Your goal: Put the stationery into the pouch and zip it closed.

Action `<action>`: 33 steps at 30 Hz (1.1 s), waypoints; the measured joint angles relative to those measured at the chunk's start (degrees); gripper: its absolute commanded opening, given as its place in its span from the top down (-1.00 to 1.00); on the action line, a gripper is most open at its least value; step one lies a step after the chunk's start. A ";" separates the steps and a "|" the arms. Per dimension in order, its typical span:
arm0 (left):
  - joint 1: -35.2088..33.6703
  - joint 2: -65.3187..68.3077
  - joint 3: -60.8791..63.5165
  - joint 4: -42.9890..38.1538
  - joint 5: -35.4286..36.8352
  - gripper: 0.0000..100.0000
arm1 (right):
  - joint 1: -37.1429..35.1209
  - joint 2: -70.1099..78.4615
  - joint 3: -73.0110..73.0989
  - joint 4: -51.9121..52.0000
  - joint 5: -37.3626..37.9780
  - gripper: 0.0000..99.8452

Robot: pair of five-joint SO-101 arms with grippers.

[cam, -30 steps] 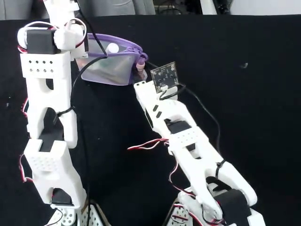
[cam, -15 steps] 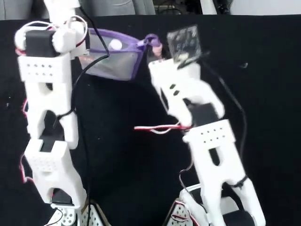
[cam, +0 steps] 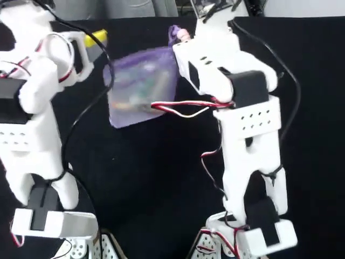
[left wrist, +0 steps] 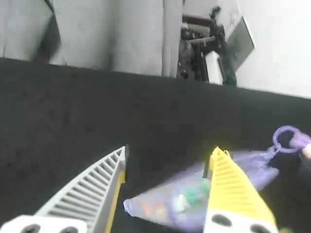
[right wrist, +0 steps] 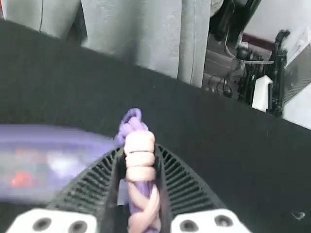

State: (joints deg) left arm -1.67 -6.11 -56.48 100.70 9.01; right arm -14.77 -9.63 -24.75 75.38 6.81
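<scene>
The pouch [cam: 141, 86] is a see-through purple bag. In the high view you see it hanging over the far part of the black tabletop [cam: 307, 108], between your two arms. It hangs from its upper corner nearest the right arm [cam: 242, 97], and its body slopes down and away towards the left arm [cam: 32, 102]. Its lowest edge does not touch the tabletop. Small bits of stationery [left wrist: 190, 198] show through the plastic as green and red blurs. The pouch is too blurred to tell whether its zip is open or closed.

At that upper corner is a braided purple and pink cord [right wrist: 139, 160] with a purple loop at its end. Your right claw [right wrist: 139, 151] is clamped on this cord. Its two dark ribbed fingers are pressed against the cord from both sides, and the loop sticks out past the tips. In the right wrist view the pouch body trails off to one side as a pale purple smear.

Your left claw [left wrist: 169, 153] is spread wide and grips nothing. It has one grey finger [left wrist: 92, 191] and one yellow finger [left wrist: 232, 189]. In the left wrist view the pouch lies beyond and between the fingers, partly behind the yellow one. In the high view the yellow finger sits near the far left of the tabletop, apart from the pouch.

A red and white wire [cam: 180, 109] from the right arm crosses in front of the pouch's lower corner. A grey curtain [right wrist: 131, 29] hangs behind the far edge of the tabletop.
</scene>
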 measured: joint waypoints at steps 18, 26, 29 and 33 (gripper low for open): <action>-8.70 -4.40 0.09 -0.44 0.53 0.44 | 3.43 17.58 -29.71 5.45 2.20 0.98; -4.92 -4.48 7.56 -2.55 0.53 0.44 | 13.63 28.66 -44.04 11.16 8.88 0.98; -2.37 -4.57 14.59 -6.42 0.53 0.44 | 17.93 29.80 -45.45 12.66 12.84 0.98; 0.79 -4.48 21.98 -10.37 0.53 0.44 | 24.00 32.00 -46.24 12.84 17.32 0.98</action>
State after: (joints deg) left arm -0.88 -10.59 -34.51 90.33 9.54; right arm 9.23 22.37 -70.99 88.22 24.13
